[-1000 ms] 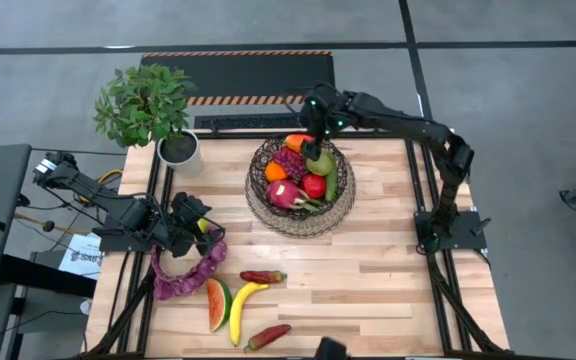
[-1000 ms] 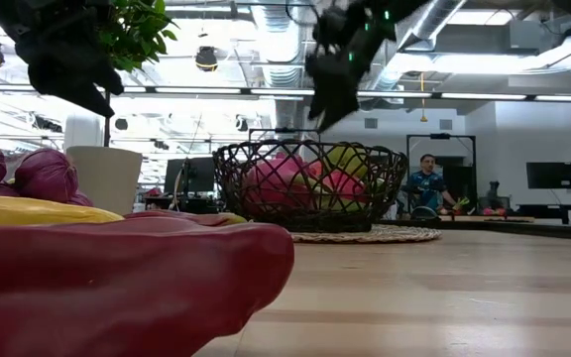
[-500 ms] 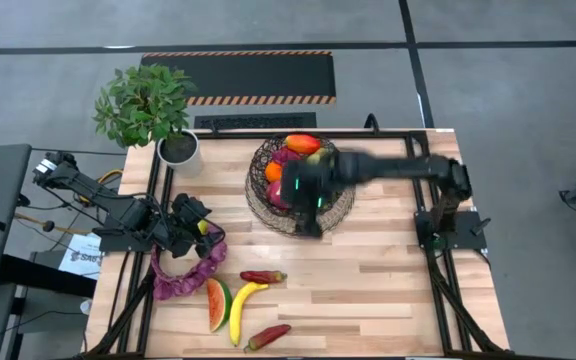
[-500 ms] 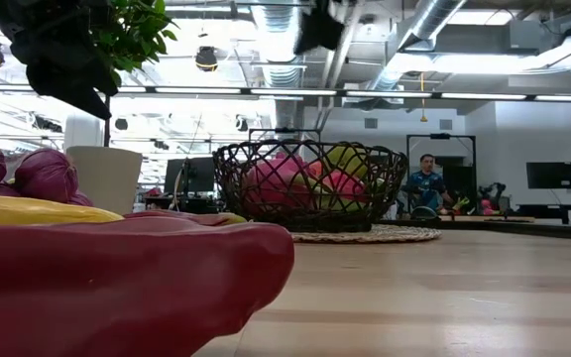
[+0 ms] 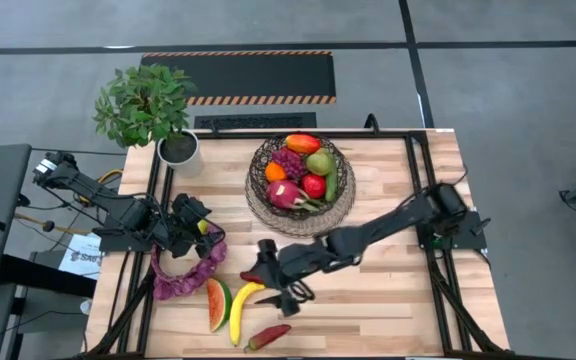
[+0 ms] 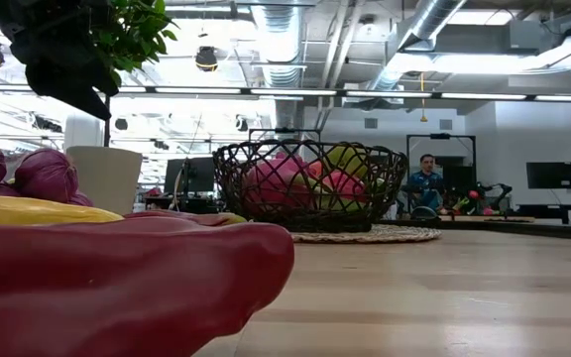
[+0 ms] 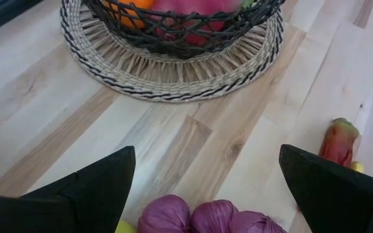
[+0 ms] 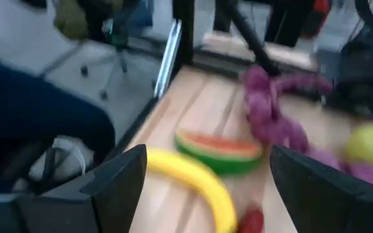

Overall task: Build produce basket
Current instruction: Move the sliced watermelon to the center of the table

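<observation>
- While the right gripper moves high over the loose produce at the table's near edge with its jaws spread wide and holding nothing, the crowding there is the main hazard: a fingertip coming down off-line could shove one piece into its neighbour or off the edge.
- Nearest the edge lies a red pepper, well short of the jaws; judging by the layout, a sweep toward it could roll it off the table.
- Just beyond, the banana and the watermelon slice lie side by side, practically touching. In the right wrist view both sit between and ahead of the open fingers, so a close lower down might catch the two together or squeeze the curved banana out sideways.
- A second red pepper lies below the gripper; no finger touches it.
- Farther back, the left gripper waits, jaws fully apart and empty, above the purple string, which could snag if that arm moves.
- Farthest off stands the basket, already holding several fruits and well apart from both grippers; a piece dropped in from too high could bounce out.
</observation>
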You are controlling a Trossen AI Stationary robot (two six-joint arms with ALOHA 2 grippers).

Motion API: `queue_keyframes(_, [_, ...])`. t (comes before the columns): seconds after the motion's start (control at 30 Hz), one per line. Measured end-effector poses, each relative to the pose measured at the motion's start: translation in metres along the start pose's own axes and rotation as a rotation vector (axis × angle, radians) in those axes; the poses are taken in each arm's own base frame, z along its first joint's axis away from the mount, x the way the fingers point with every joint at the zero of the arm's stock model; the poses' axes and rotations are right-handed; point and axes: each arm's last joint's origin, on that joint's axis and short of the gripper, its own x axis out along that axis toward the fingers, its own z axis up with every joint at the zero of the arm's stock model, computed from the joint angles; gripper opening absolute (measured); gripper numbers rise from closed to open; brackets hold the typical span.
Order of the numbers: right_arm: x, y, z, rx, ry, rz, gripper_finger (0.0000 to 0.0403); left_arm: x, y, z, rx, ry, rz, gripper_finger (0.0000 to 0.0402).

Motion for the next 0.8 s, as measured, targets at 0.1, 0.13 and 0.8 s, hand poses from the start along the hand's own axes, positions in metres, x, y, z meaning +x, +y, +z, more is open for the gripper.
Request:
queue_keyframes(0.1, [0.025,-0.001,-0.019,0.006,0.033,-0.009,0.0342,0.000,0.000,0.000,-0.011,0.000,0.000,0.0368])
queue_keyframes(0.13, [0.035,-0.002,-0.026,0.005,0.028,-0.012,0.0342,0.000,0.000,0.000,-0.011,0.001,0.000,0.0368])
queue_keyframes(0.8, [0.160,-0.017,-0.058,-0.211,-0.059,0.070,0.0342,0.000,0.000,0.000,-0.016,0.010,-0.006,0.0368])
